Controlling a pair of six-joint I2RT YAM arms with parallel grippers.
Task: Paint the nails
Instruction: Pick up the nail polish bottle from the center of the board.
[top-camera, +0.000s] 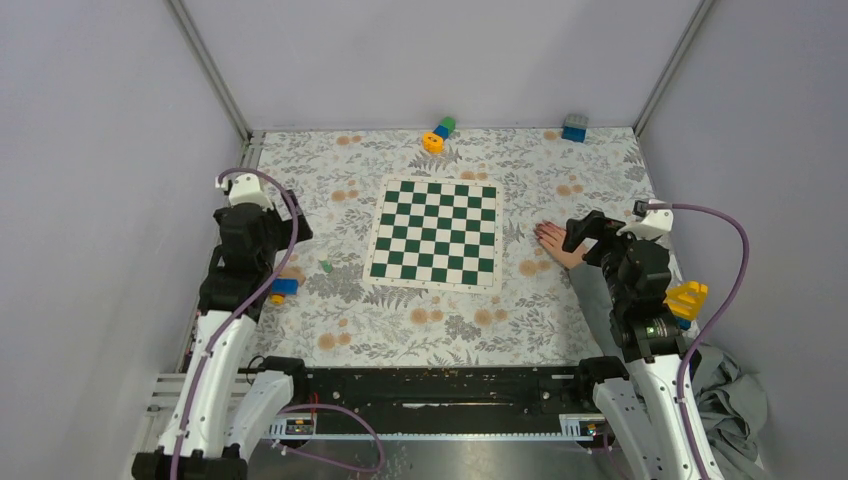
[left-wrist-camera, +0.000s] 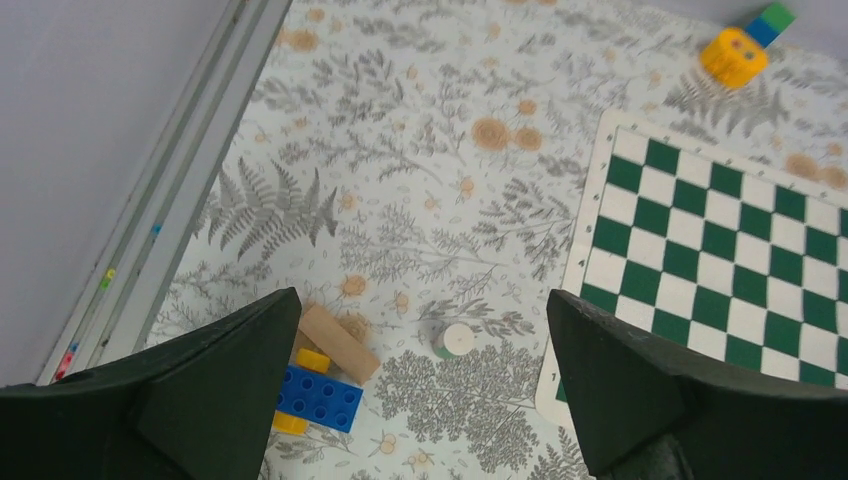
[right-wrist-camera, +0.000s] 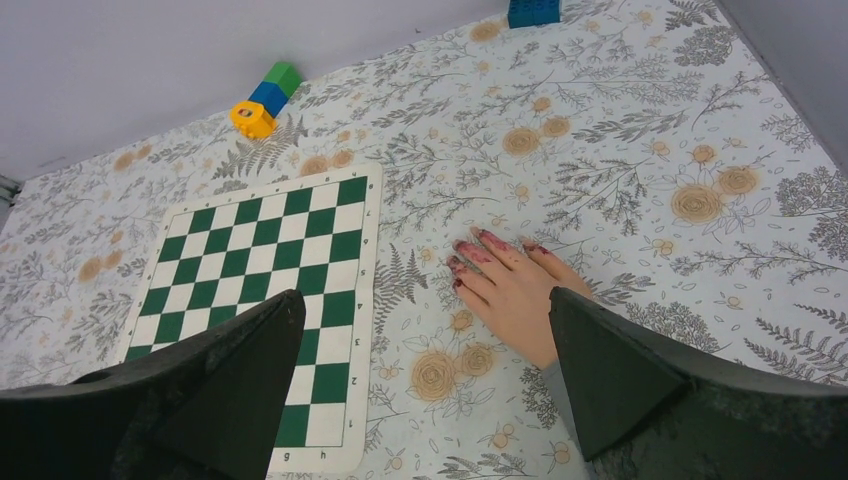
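Green-white checked chessboard (top-camera: 435, 233), grey-orange floral tablecloth (top-camera: 330, 160), reddish-pink nails (right-wrist-camera: 470, 255), blue brick (left-wrist-camera: 320, 397)

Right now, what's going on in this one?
A person's hand lies flat on the floral table cover, right of the chessboard, its nails already reddish. The right gripper hangs open over it, holding nothing. The left gripper is open too, over a blue brick left of the board. No brush shows.
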